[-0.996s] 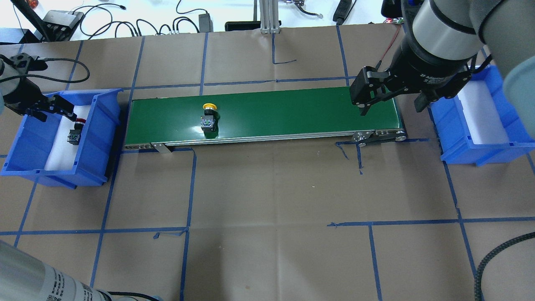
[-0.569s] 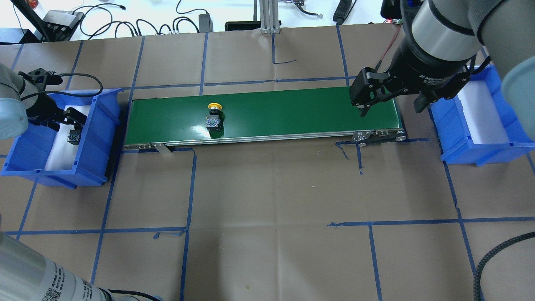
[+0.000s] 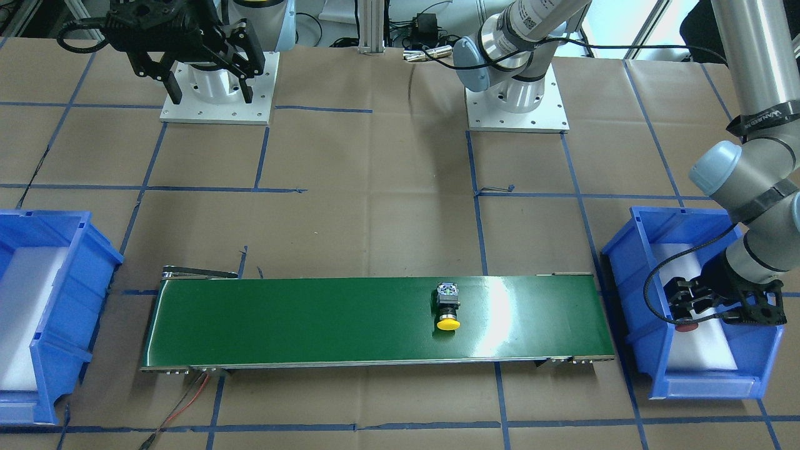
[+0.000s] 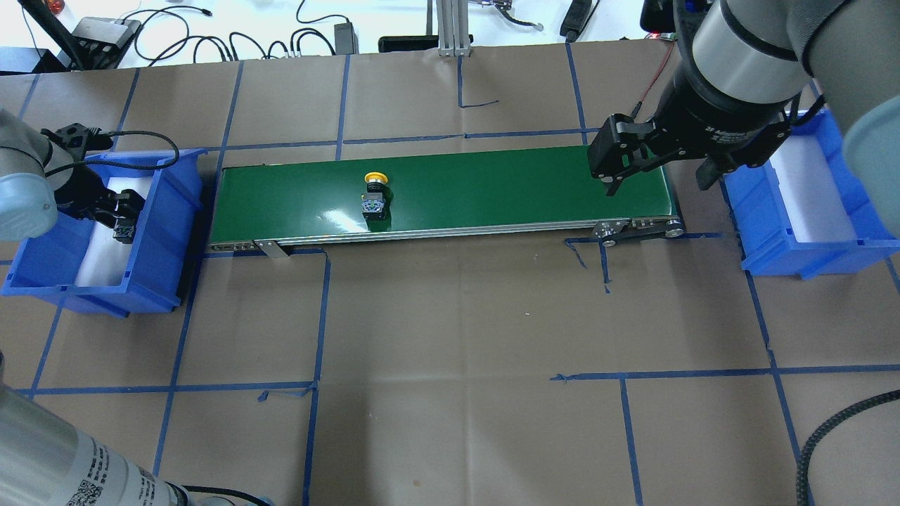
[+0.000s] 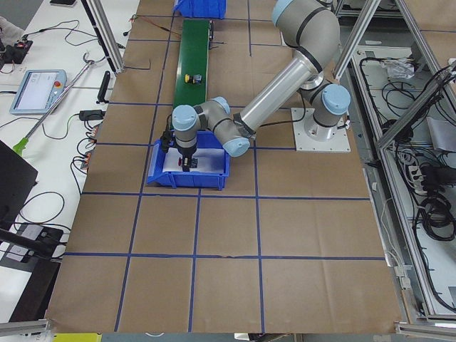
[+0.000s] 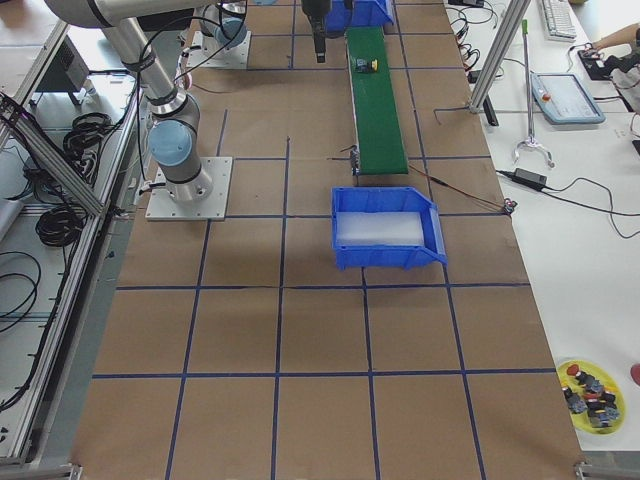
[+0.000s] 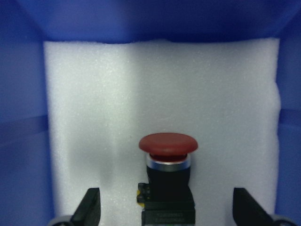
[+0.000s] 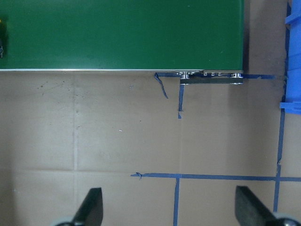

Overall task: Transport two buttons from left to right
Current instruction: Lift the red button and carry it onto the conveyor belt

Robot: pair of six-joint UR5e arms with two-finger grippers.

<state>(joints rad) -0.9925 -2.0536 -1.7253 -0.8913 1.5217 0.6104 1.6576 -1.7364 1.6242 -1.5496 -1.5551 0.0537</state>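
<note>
The red-capped button (image 7: 167, 143) lies on white foam in the left blue bin (image 4: 163, 232). My left gripper (image 7: 167, 209) is down in that bin and open, one finger (image 7: 89, 207) on each side of the button's black body. From across the table the red cap (image 3: 687, 325) peeks out under the left gripper (image 3: 695, 301). The yellow-capped button (image 4: 375, 193) lies on the green conveyor belt (image 4: 492, 186), left of its middle; it also shows as the yellow button (image 3: 448, 307). My right gripper (image 4: 657, 184) hangs open and empty above the bare table in front of the belt's right part.
The right blue bin (image 4: 815, 247) holds only white foam, beside the belt's right end. Cables and a power brick (image 4: 344, 35) lie beyond the table's far edge. A yellow dish of spare buttons (image 6: 590, 385) sits far off on the right side.
The yellow button has ridden rightward along the belt. My left gripper has moved down into the bin, straddling the red button. The right arm is still.
</note>
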